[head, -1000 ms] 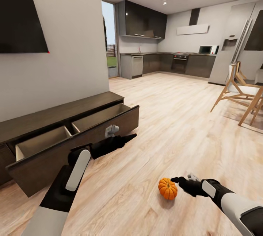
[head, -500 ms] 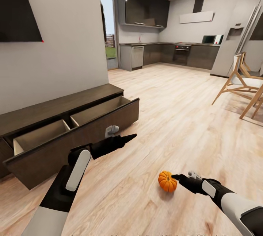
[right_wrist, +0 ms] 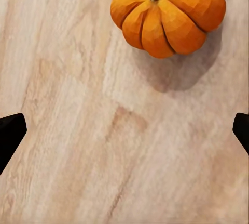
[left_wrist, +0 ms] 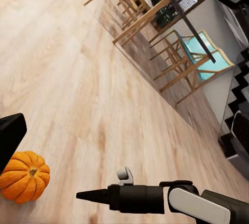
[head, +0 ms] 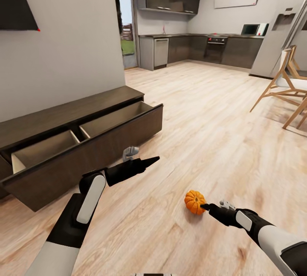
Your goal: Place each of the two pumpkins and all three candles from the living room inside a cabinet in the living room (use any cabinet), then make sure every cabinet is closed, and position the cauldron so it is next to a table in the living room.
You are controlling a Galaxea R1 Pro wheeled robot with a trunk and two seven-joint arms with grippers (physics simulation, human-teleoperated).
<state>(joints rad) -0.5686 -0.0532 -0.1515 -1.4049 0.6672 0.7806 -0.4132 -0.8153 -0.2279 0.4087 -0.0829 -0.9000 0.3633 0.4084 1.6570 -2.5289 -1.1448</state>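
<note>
Small ribbed orange pumpkin (head: 195, 201) sits on wood floor (head: 204, 139), just ahead of right claw (head: 207, 206), spread wide, empty. Step: pickup. Next: advance w/ fingers straddling it, close, carry to open dark-brown drawer cabinet (head: 81, 139).

The right wrist view cuts off the pumpkin (right_wrist: 168, 13) along its top edge (stem still visible), and the cabinet (head: 76, 148) runs past the head view's left edge.

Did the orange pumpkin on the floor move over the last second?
No. The ribbed orange pumpkin shifts in the head view, but so does the dark-brown drawer cabinet; the camera moved.
</note>
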